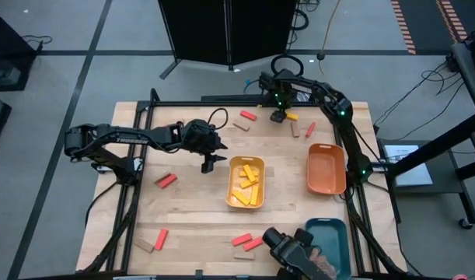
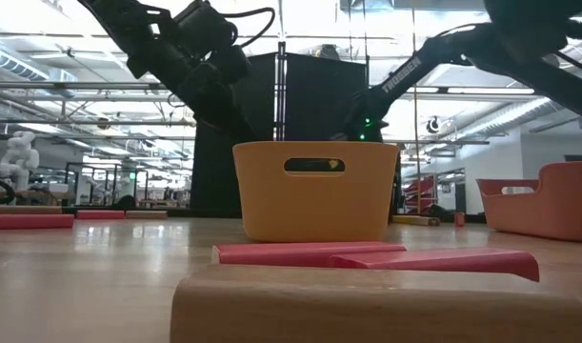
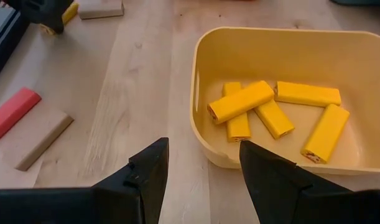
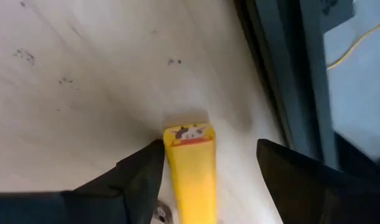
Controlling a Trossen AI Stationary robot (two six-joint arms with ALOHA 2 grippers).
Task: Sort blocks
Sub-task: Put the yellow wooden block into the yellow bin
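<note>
I see a wooden surface [image 1: 198,210] from above, with both arms reaching over it. My right hand [image 4: 205,171] is at the far edge, fingers spread wide, and a yellow block [image 4: 193,165] lies flat on the wood between them. From the wrist camera, the block's long axis runs straight out ahead of the hand, in line with the fingers, its printed end pointing away. The fingers stand to either side of it and are not yet pinching it, as far as I can tell. I judge that closing here would grip it across its narrow width.

My left hand [image 3: 199,177] hovers just beside the yellow tray [image 1: 246,183], on the side toward the left arm, also spread and empty. That tray holds about five yellow blocks in a loose heap. The orange tray [image 1: 326,169] to its right looks empty. A teal tray [image 1: 330,241] sits at the near edge; I cannot tell what is in it.

Red blocks [image 1: 165,180] and tan blocks [image 1: 241,124] lie scattered across the surface, several close together, at the far edge, the left side and the near edge. The right arm is much nearer the yellow block than the left.
</note>
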